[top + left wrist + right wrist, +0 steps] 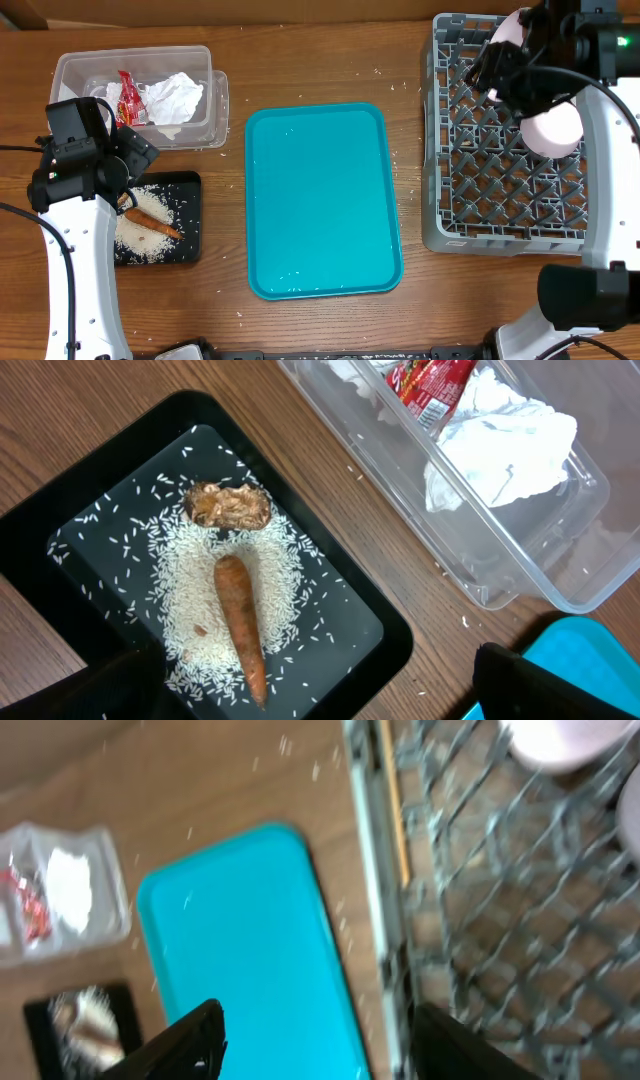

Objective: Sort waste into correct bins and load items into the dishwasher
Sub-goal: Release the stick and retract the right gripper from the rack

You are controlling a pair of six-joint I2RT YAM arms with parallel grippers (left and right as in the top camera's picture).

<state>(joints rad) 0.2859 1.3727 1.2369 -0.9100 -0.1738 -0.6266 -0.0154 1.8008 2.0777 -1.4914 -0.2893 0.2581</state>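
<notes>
Overhead: teal tray bare at centre. Left gripper above black tray holding rice and carrot. Right gripper over grey dish rack, near pink bowl lying in rack. Clear bin top left.

Left wrist: jaws spread wide, nothing between. Carrot lies on rice, food scrap just beyond its thick end. Wrapper and tissue in bin.

Right wrist: blurred; jaws apart, empty, above where tray meets rack.

Risk: low pass may snag rack wires or tip bowl. Left jaws dipping may scatter rice onto table.

The wooden table carries four things — clear bin, black tray, teal tray, grey rack.
</notes>
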